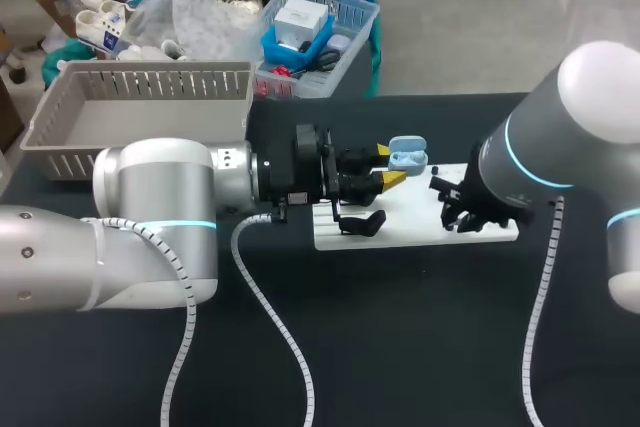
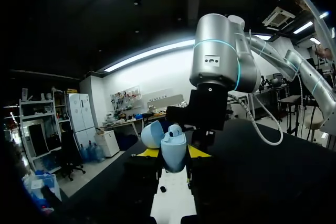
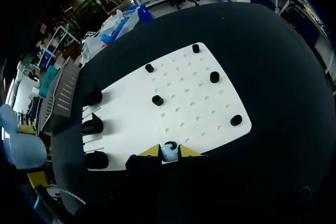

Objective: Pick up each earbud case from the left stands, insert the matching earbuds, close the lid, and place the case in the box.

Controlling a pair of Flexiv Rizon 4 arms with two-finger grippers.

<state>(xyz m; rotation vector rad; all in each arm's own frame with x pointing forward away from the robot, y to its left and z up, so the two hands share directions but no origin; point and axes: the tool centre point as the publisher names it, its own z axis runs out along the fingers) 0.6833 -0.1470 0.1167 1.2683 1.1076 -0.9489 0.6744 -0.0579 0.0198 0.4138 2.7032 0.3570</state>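
Holding the open blue case (image 2: 173, 149) above the white board (image 1: 420, 231), the left gripper (image 2: 171, 154) is clamped on its sides. The right gripper (image 3: 169, 152), at the board's edge, pinches an earbud (image 3: 168, 153) between narrowly parted fingers.

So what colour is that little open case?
Light blue; the earbud case shows best in the left wrist view.
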